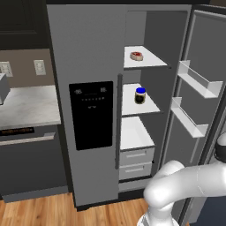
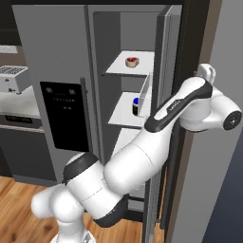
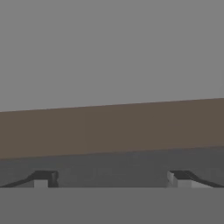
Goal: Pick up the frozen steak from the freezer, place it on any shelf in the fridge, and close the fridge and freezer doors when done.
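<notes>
- The steak (image 1: 136,55) lies on the top shelf (image 1: 152,58) of the fridge (image 1: 154,31).
- A blue-lidded jar (image 1: 140,95) stands on the shelf below it.
- The fridge door (image 1: 207,101) is wide open.
- The freezer door (image 1: 84,110), the one with the black panel (image 1: 91,114), is closed.
- The hand (image 3: 111,179) has its two fingertips (image 3: 43,179) spread far apart, holding nothing.
- The hand is close to a grey and brown flat face, well away from the steak.
</notes>
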Available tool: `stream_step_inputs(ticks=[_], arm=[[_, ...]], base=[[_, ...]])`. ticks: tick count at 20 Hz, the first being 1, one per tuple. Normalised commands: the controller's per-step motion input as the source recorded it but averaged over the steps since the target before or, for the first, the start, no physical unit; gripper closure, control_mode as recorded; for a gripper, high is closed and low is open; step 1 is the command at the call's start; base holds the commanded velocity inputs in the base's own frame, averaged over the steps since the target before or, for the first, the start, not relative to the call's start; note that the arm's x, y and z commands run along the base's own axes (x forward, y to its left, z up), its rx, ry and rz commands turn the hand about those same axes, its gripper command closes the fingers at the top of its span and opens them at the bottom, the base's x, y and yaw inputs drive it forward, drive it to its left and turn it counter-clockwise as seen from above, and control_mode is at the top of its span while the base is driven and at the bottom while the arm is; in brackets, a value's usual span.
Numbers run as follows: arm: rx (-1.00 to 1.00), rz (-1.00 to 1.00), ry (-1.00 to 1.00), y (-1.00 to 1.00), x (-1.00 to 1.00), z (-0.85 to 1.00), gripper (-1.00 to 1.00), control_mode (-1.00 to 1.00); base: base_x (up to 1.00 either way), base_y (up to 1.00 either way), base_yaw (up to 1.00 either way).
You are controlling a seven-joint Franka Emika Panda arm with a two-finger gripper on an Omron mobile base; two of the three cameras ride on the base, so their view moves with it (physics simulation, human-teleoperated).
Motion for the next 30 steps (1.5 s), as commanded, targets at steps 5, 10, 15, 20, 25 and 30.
stream_step_inputs(ticks=[5, 10, 15, 20, 25, 30], arm=[[0.00, 0.02, 0.00, 0.21, 0.05, 0.00, -1.00, -1.00], [-0.01, 0.01, 0.00, 0.42, 0.00, 0.01, -1.00, -1.00], [-0.02, 0.00, 0.00, 0.53, 0.06, 0.07, -1.00, -1.00], [-0.02, 0.02, 0.00, 0.57, 0.14, 0.05, -1.00, -1.00], [-0.02, 0.04, 0.00, 0.54, 0.12, 0.03, -1.00, -1.00], [-0.03, 0.08, 0.00, 0.48, 0.03, 0.06, -1.00, -1.00]], base=[[0.00, 0.00, 0.00], [0.00, 0.00, 0.00], [0.00, 0.00, 0.00], [0.00, 0.00, 0.00], [0.00, 0.00, 0.00], [0.00, 0.00, 0.00]])
